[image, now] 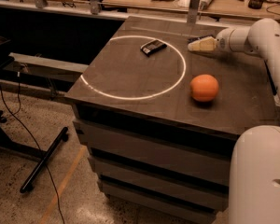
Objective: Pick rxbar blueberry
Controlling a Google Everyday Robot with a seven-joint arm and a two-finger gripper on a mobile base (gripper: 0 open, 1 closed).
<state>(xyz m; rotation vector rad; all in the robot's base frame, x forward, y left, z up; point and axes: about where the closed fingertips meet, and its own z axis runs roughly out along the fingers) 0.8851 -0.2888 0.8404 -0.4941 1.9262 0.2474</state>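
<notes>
My gripper (196,45) is at the far right of the table top, just outside the white circle, pointing left and low over the surface. A thin dark strip (203,38) lies right behind it, mostly hidden by it; it looks like the rxbar blueberry. A black-and-grey wrapped bar (153,46) lies inside the circle at its far side, left of the gripper. An orange (204,87) sits in front of the gripper, near the circle's right edge.
A white circle (130,96) is marked on the dark table (130,78). A metal post (192,3) stands at the table's far edge. A cluttered wooden bench (233,3) runs behind. My white arm (266,36) spans the right side.
</notes>
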